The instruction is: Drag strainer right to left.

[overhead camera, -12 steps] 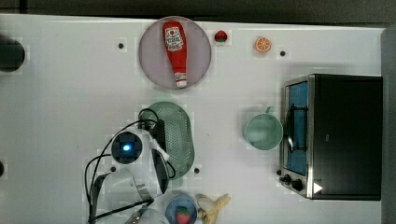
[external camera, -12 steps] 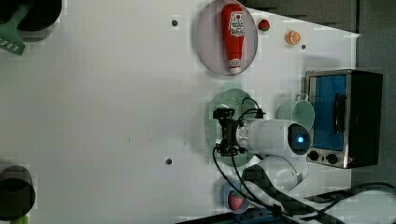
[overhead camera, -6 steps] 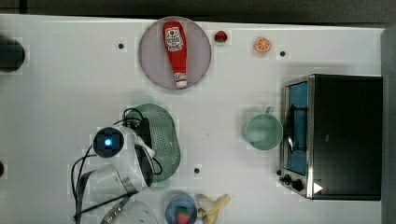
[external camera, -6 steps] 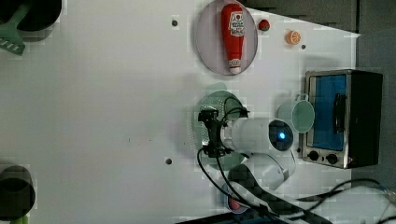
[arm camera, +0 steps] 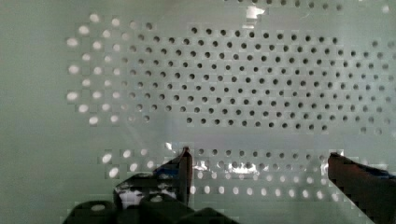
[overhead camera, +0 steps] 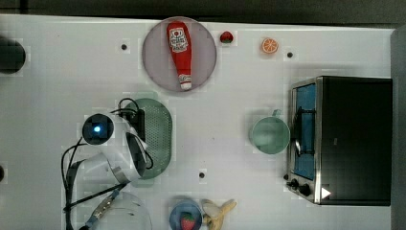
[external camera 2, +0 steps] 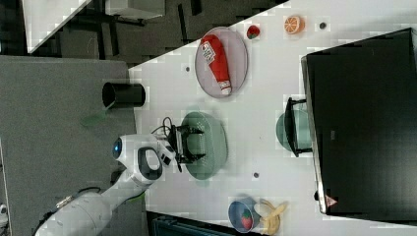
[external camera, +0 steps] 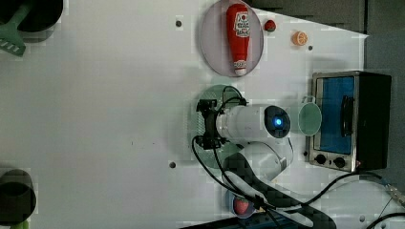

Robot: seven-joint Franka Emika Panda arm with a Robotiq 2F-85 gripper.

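The pale green perforated strainer lies on the white table, left of centre in the top view, below the ketchup plate. My gripper reaches down into the strainer from the right view's left. Close up in the wrist view, my gripper is open: its two black fingertips stand wide apart against the holed inner surface of the strainer, holding nothing. In the left view the gripper sits over the strainer, whose lower part the arm hides.
A round green cup stands beside the toaster oven at the top view's right. A plate bears a ketchup bottle. A strawberry bowl and banana lie near the front edge.
The arm and the strainer have both slid toward the top view's left, away from the green cup. The cup and other items have not moved.
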